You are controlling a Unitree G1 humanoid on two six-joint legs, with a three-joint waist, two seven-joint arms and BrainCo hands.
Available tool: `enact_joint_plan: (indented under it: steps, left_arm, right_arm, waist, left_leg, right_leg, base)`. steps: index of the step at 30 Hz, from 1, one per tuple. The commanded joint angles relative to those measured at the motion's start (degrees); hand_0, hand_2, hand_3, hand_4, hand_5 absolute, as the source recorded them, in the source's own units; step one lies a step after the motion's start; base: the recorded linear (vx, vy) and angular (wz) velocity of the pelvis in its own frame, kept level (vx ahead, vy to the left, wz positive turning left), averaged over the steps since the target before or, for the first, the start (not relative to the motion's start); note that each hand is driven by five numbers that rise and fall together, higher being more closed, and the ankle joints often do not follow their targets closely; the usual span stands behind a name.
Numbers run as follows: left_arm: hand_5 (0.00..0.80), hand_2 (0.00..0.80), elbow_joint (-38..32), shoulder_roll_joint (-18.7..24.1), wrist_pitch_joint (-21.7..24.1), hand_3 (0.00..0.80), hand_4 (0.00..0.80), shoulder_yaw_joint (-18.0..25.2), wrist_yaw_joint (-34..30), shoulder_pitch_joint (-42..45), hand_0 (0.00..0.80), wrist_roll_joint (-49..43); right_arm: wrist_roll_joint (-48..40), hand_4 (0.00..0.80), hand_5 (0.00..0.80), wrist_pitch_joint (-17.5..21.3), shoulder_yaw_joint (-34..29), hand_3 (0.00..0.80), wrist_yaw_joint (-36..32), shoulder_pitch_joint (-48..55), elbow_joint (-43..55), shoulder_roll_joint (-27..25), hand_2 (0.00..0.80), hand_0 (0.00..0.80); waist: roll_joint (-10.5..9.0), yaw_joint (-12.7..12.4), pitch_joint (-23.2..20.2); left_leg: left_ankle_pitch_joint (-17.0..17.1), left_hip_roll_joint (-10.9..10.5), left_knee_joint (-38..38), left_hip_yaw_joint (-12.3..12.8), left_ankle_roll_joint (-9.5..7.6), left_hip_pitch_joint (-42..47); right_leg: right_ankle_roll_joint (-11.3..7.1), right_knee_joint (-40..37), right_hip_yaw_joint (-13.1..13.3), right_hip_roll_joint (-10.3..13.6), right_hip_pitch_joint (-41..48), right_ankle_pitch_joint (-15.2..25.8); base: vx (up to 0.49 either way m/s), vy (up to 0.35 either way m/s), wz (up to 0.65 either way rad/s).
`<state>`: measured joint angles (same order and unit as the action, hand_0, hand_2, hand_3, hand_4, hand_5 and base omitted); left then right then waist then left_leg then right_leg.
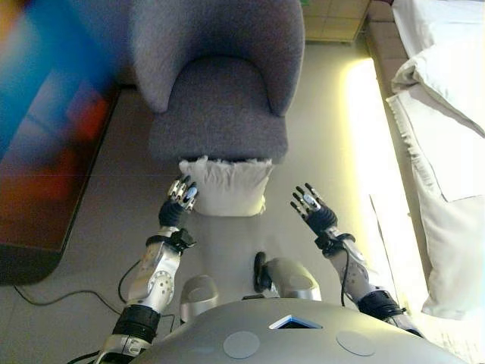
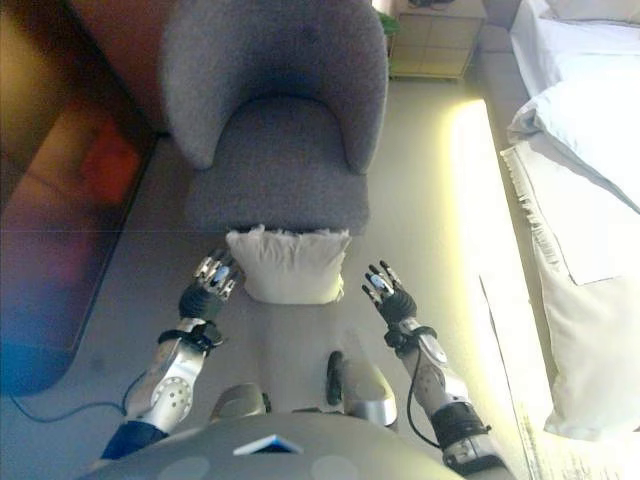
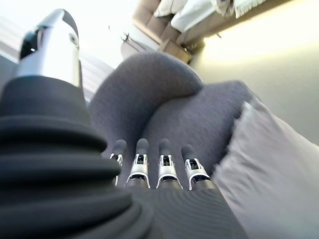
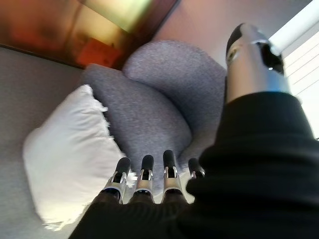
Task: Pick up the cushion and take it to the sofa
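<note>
Between the two robot hands, a white cushion (image 1: 226, 187) stands on the floor, propped on its edge against the front of a grey armchair (image 1: 218, 83). That lean is what keeps it upright, with both of its side edges exposed and easy to reach from either flank.

To the cushion's left, the left robot hand (image 1: 180, 199) sits just beside the lower left corner, fingers straight and spread, holding nothing; I cannot tell whether the fingertips brush the fabric. The right robot hand (image 1: 311, 206) hangs apart from the cushion's right edge with a clear strip of floor between them, fingers likewise extended and empty. Both palms seem turned inward toward one another, which reads to me as the setup for a two-sided squeeze: a soft, wide thing like this is more safely clamped between two flat hands than pinched by one.

My judgement is that the pick has not begun, and the right robot hand needs to come in further before both press together. Beyond the right robot hand, along the room's edge, lies a pale upholstered piece with white cushions (image 1: 443, 136), possibly the sofa meant as the destination.
</note>
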<state>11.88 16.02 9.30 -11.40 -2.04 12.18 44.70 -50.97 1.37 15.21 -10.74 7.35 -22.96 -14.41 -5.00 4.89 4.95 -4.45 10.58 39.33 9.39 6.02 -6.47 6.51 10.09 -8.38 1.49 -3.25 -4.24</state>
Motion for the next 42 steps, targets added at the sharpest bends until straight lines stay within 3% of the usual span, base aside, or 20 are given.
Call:
enact_joint_plan:
  steps: [1, 4, 6, 9, 12, 16, 18, 20, 21, 23, 24, 27, 29, 31, 32, 34, 39, 42]
  left_arm:
    - [0.000, 0.000, -5.7, 1.4, 1.6, 0.000, 0.000, 1.1, 0.8, -1.0, 0.000, 1.4]
    - [0.000, 0.000, -6.5, 1.7, 2.0, 0.000, 0.000, 1.3, 0.3, -0.6, 0.000, 1.8]
    - [0.000, 0.000, -6.7, 1.5, 1.9, 0.000, 0.000, 1.5, -0.4, 0.0, 0.000, 1.9]
    - [0.000, 0.000, -6.3, 1.4, 2.1, 0.000, 0.000, 1.6, -1.5, 0.2, 0.000, 1.9]
    - [0.000, 0.000, -5.6, 1.9, 2.7, 0.000, 0.000, 1.2, -1.9, -0.5, 0.000, 3.0]
    - [0.000, 0.000, -5.9, 1.9, 3.4, 0.000, 0.000, 1.2, -0.9, -0.6, 0.000, 3.5]
    - [0.000, 0.000, -5.3, 2.5, 3.8, 0.000, 0.000, 1.1, 0.5, -0.7, 0.000, 2.7]
    - [0.000, 0.000, -4.8, 2.7, 3.4, 0.000, 0.000, 1.7, 0.3, -1.0, 0.000, 2.7]
    - [0.000, 0.000, -5.1, 3.1, 3.8, 0.000, 0.000, 2.0, -0.8, -1.0, 0.000, 1.4]
    - [0.000, 0.000, -4.5, 3.5, 4.9, 0.000, 0.000, 1.2, -0.8, -0.5, 0.000, 0.5]
    - [0.000, 0.000, -3.9, 3.7, 5.0, 0.000, 0.000, 1.2, -0.7, -0.5, 0.000, 0.1]
    - [0.000, 0.000, -3.6, 4.0, 4.0, 0.000, 0.000, 2.5, -0.4, -0.7, 0.000, -0.5]
    - [0.000, 0.000, -4.5, 4.4, 3.1, 0.000, 0.000, 3.5, -1.1, -0.7, 0.000, -0.5]
    - [0.000, 0.000, -5.4, 4.7, 2.2, 0.000, 0.000, 4.5, -1.8, -0.4, 0.000, -0.2]
    - [0.000, 0.000, -5.4, 4.8, 2.2, 0.000, 0.000, 5.1, -2.0, 0.0, 0.000, 0.3]
    - [0.000, 0.000, -5.3, 5.1, 2.9, 0.000, 0.000, 5.3, -1.9, 0.7, 0.000, 0.9]
    - [0.000, 0.000, -5.4, 4.9, 4.7, 0.000, 0.000, 4.4, -2.6, 2.6, 0.000, 1.5]
    - [0.000, 0.000, -5.4, 4.6, 5.1, 0.000, 0.000, 4.1, -3.3, 3.9, 0.000, 1.2]
  right_arm:
    - [-1.9, 0.000, 0.000, 1.6, -1.1, 0.000, -0.5, 0.5, 4.3, -1.0, 0.000, 0.000]
    - [-2.0, 0.000, 0.000, 1.9, -1.4, 0.000, -0.9, 2.3, 5.9, -1.3, 0.000, 0.000]
    - [-1.8, 0.000, 0.000, 2.0, -1.6, 0.000, -1.0, 3.2, 6.2, -1.0, 0.000, 0.000]
    - [-1.4, 0.000, 0.000, 3.0, -2.1, 0.000, -1.7, 4.6, 6.4, -0.7, 0.000, 0.000]
    - [-0.8, 0.000, 0.000, 3.8, -2.1, 0.000, -2.0, 5.2, 5.9, -0.5, 0.000, 0.000]
    - [0.0, 0.000, 0.000, 3.6, -2.0, 0.000, -2.7, 5.0, 6.5, -0.7, 0.000, 0.000]
    - [0.0, 0.000, 0.000, 3.5, -1.8, 0.000, -1.3, 4.2, 6.0, -0.2, 0.000, 0.000]
    - [-0.6, 0.000, 0.000, 2.3, -2.0, 0.000, -0.2, 3.3, 5.8, 0.5, 0.000, 0.000]
    - [0.0, 0.000, 0.000, 2.3, -1.5, 0.000, -0.7, 2.8, 5.7, 0.9, 0.000, 0.000]
    - [0.5, 0.000, 0.000, 3.3, -1.1, 0.000, -0.5, 2.2, 4.7, 1.8, 0.000, 0.000]
    - [0.1, 0.000, 0.000, 3.7, -0.8, 0.000, 0.3, 1.5, 4.1, 2.5, 0.000, 0.000]
    - [-0.5, 0.000, 0.000, 4.6, 0.1, 0.000, 0.5, 0.9, 3.4, 3.9, 0.000, 0.000]
    - [0.0, 0.000, 0.000, 4.8, 0.5, 0.000, 0.6, 1.3, 3.4, 4.3, 0.000, 0.000]
    - [0.2, 0.000, 0.000, 4.6, 0.2, 0.000, 1.1, 1.6, 3.4, 4.6, 0.000, 0.000]
    - [0.1, 0.000, 0.000, 4.3, 0.1, 0.000, 0.8, 1.9, 3.9, 4.3, 0.000, 0.000]
    - [-0.2, 0.000, 0.000, 3.8, 0.1, 0.000, -0.1, 2.5, 5.2, 3.7, 0.000, 0.000]
    - [-0.7, 0.000, 0.000, 2.0, -0.4, 0.000, 0.0, 0.7, 5.0, 2.6, 0.000, 0.000]
    - [-0.9, 0.000, 0.000, 1.4, -0.7, 0.000, -0.1, 0.4, 4.4, 2.4, 0.000, 0.000]
  waist:
    - [1.23, -1.8, 1.6]
    - [3.23, -3.2, 2.6]
    - [4.00, -3.6, 2.8]
    - [4.64, -2.6, 2.3]
    - [5.23, -2.3, 2.1]
    - [5.88, -3.7, 2.0]
    - [5.70, -4.7, 1.8]
    - [4.90, -5.1, 1.5]
    - [4.22, -5.9, 0.7]
    - [4.19, -6.7, 0.2]
    - [4.80, -7.2, 0.1]
    - [5.97, -7.9, 0.3]
    - [5.74, -8.2, 0.4]
    - [4.85, -8.2, 0.9]
    - [3.76, -7.8, 1.4]
    - [2.51, -6.6, 2.5]
    - [0.41, -4.7, 2.9]
    - [0.05, -4.1, 2.5]
  left_leg:
    - [11.7, 4.0, -16.5, -1.0, 0.33, -0.1]
    - [14.2, 4.7, -28.5, -4.5, 2.54, -1.6]
    - [15.2, 5.6, -33.0, -3.5, 3.23, -1.5]
    - [13.6, 5.6, -34.3, 0.9, 2.71, -0.5]
    - [12.0, 4.3, -34.7, 2.7, 2.28, -1.3]
    - [13.4, 2.1, -39.4, 1.9, 1.68, -2.4]
    - [12.0, 0.5, -37.4, -0.2, 0.68, -3.7]
    - [10.7, -0.8, -35.3, -0.2, -0.48, -4.5]
    - [8.9, -2.6, -33.7, 0.6, -2.71, -4.6]
    - [7.1, -4.6, -33.2, 0.1, -4.82, -4.0]
    - [6.1, -5.5, -32.7, -0.9, -5.88, -3.2]
    - [4.0, -7.1, -31.9, -2.0, -7.15, -0.3]
    - [3.4, -8.1, -31.5, -2.1, -7.28, 0.7]
    - [2.5, -9.0, -30.7, -1.8, -6.76, 1.9]
    - [1.5, -9.2, -30.2, -1.3, -5.93, 2.8]
    - [-0.4, -8.6, -29.0, -0.6, -4.62, 4.2]
    - [-4.1, -8.8, -29.4, -1.1, -3.34, 7.3]
    - [-5.2, -8.9, -30.4, -2.3, -3.44, 8.9]
  right_leg:
    - [-8.81, -2.8, -0.2, 3.3, 1.4, 2.5]
    - [-10.94, -2.2, 2.3, 3.5, 3.8, -0.3]
    - [-11.65, -2.0, 2.9, 3.7, 5.9, -1.9]
    - [-11.99, -1.3, 1.9, 4.3, 7.8, -3.6]
    - [-12.37, -0.7, 1.3, 4.9, 8.5, -4.7]
    - [-13.42, 0.2, 1.1, 5.9, 9.6, -6.6]
    - [-14.39, 2.4, 1.9, 7.1, 9.7, -7.6]
    - [-15.69, 4.4, 2.6, 8.6, 9.8, -5.9]
    - [-16.84, 9.8, 2.5, 10.6, 9.6, -1.3]
    - [-17.14, 17.4, 2.7, 12.5, 8.2, 2.6]
    - [-16.67, 24.2, 3.0, 13.2, 6.7, 5.2]
    - [-15.15, 33.9, 2.5, 15.0, 1.9, 8.2]
    - [-14.58, 32.0, 0.8, 15.9, 1.1, 8.1]
    - [-14.61, 23.9, -1.5, 16.6, 0.8, 8.2]
    - [-14.96, 15.6, -3.0, 17.6, -0.7, 9.1]
    - [-15.81, 6.7, -3.9, 17.6, -1.5, 9.5]
    - [-19.00, -5.6, -2.7, 17.0, -5.0, 14.8]
    - [-19.68, -8.1, -0.6, 15.7, -6.0, 16.7]
  base:
    - [0.256, 0.238, -0.23]
    - [0.295, 0.207, -0.35]
    - [0.350, 0.146, -0.33]
    - [0.331, 0.135, -0.17]
    - [0.320, 0.156, -0.07]
    - [0.353, 0.220, -0.22]
    - [0.327, 0.199, -0.30]
    - [0.323, 0.204, -0.29]
    - [0.324, 0.236, -0.13]
    - [0.327, 0.274, 0.08]
    - [0.315, 0.286, 0.16]
    - [0.305, 0.251, 0.18]
    - [0.261, 0.096, 0.06]
    - [0.282, -0.075, 0.01]
    - [0.280, -0.180, -0.10]
    - [0.224, -0.203, -0.13]
    - [0.243, -0.120, 0.06]
    - [0.290, -0.122, 0.24]
